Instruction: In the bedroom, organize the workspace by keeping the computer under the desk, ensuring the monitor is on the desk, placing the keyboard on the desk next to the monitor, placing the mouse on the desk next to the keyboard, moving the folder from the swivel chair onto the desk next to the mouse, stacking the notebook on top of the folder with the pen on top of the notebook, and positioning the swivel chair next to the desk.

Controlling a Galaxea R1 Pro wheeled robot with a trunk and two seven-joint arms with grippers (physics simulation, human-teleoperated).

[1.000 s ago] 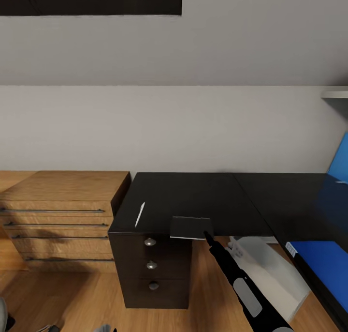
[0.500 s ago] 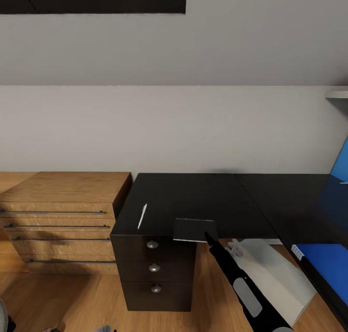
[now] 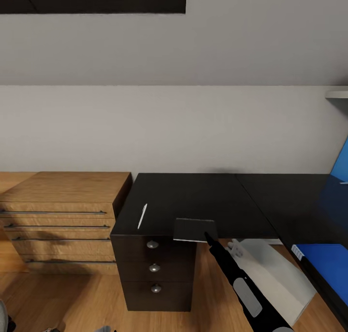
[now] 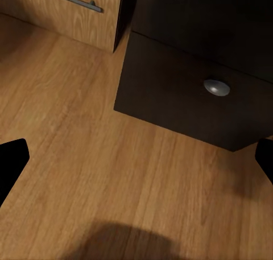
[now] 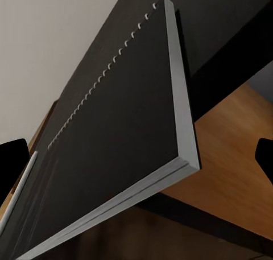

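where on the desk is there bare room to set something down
The desk is bare behind the pen and the notebook, back to the wall, and rightward past its seam. It is crowded at the front edge, where the notebook overhangs beside the right gripper, and by the blue folder.
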